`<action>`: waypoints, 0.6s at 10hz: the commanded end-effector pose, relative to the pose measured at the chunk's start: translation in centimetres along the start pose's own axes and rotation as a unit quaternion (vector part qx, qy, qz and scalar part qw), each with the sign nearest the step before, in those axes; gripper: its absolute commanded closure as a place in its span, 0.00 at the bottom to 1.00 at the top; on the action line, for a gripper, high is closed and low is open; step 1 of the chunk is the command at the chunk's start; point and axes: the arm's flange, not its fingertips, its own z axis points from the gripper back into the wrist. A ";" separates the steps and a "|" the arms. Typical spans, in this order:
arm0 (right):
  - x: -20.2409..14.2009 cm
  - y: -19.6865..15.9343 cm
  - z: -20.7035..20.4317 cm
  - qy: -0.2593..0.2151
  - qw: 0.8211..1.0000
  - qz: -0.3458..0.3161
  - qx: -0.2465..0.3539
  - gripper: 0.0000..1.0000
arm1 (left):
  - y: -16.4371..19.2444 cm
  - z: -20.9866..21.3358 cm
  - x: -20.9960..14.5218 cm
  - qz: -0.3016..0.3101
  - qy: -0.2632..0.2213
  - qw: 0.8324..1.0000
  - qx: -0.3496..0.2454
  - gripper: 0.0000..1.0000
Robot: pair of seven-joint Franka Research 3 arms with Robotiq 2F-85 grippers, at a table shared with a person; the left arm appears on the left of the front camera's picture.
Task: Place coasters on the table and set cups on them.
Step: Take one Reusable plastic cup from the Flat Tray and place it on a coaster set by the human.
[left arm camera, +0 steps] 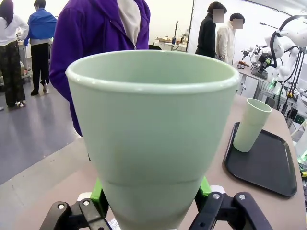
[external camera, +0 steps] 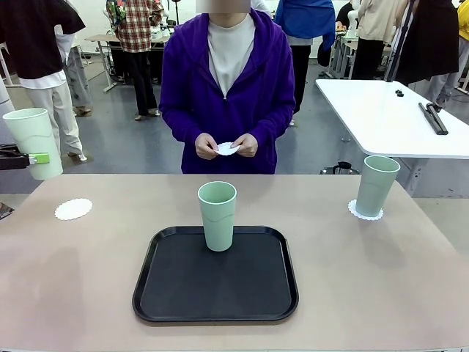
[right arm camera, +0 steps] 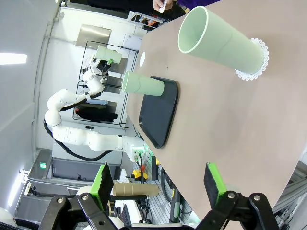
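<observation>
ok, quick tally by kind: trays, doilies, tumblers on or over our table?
Black rounded-corner tray: 1
White scalloped paper doilies: 3, one in the person's hands
Pale mint-green plastic tumblers: 3, one in the left tool
Total: 7

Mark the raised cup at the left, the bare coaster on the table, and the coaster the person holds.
raised cup (external camera: 31,136), front view, middle of its side wall.
bare coaster (external camera: 73,209), front view, its centre.
held coaster (external camera: 227,149), front view, its visible white middle.
</observation>
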 end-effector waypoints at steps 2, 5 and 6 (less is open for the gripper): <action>0.0 0.1 0.0 0.000 1.000 -0.002 -0.003 0.00 | 0.0 0.0 0.0 0.000 0.000 1.000 0.000 0.16; 0.0 0.1 0.0 0.000 1.000 -0.002 -0.003 0.00 | 3.4 -3.0 -3.8 -0.010 0.008 0.999 -0.050 0.16; 0.0 0.1 0.0 0.000 1.000 -0.002 -0.003 0.00 | 3.6 -3.8 -5.2 -0.020 0.004 0.998 -0.053 0.16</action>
